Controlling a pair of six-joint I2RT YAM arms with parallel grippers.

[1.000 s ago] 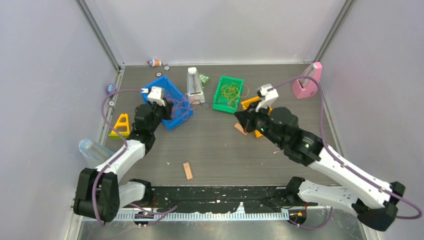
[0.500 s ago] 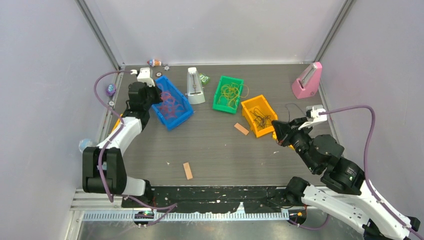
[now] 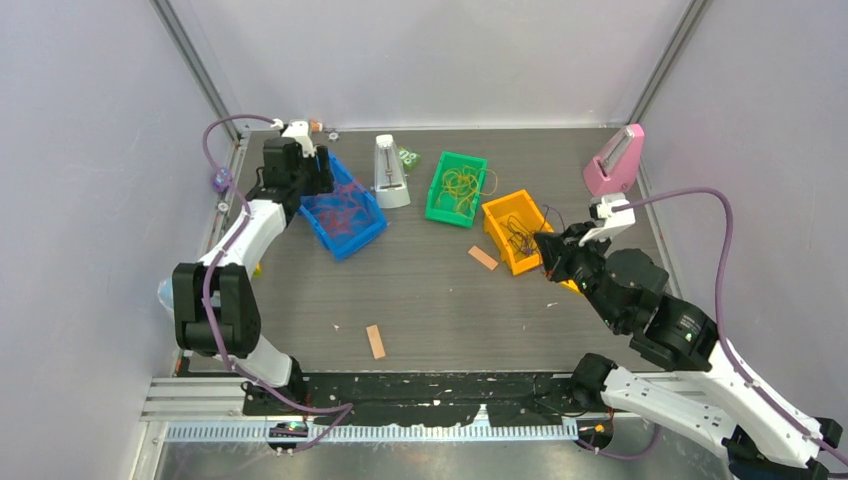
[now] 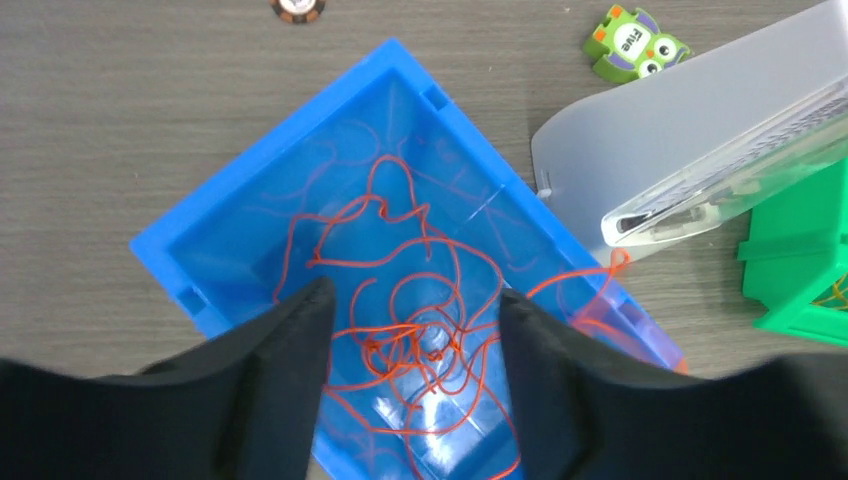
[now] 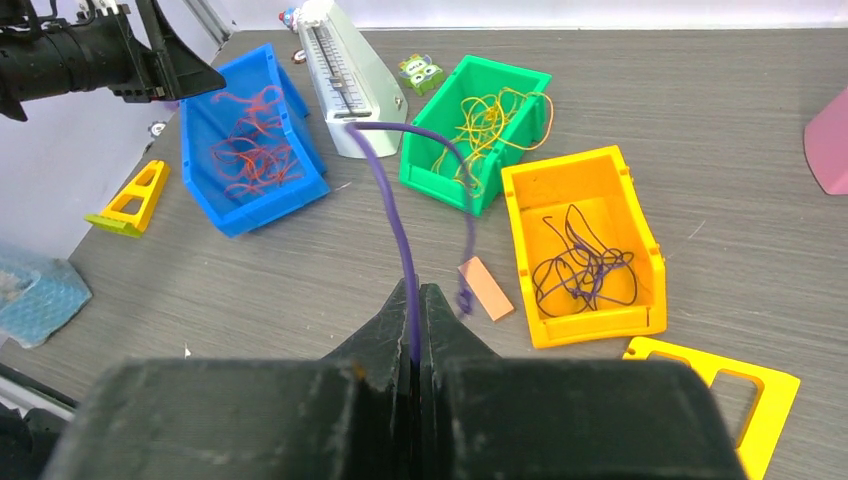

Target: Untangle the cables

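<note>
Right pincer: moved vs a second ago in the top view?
Yes. The right pincer, shut on a purple cable, shifted rightward: from beside the tan strip, left of the orange bin, to the bin's near right corner.

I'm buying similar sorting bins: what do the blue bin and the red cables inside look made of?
Blue bin: likely moulded plastic, glossy; light glints on its smooth floor. Red cables: thin flexible wire, probably plastic-coated, lying in loose curls.

- The left bin [image 5: 268, 208], middle bin [image 5: 438, 185] and right bin [image 5: 590, 326] are sitting in a row on the desk [image 3: 430, 295], cables [image 5: 245, 142] lying in each.
- A metronome [image 5: 350, 90] is standing between the first two.
</note>
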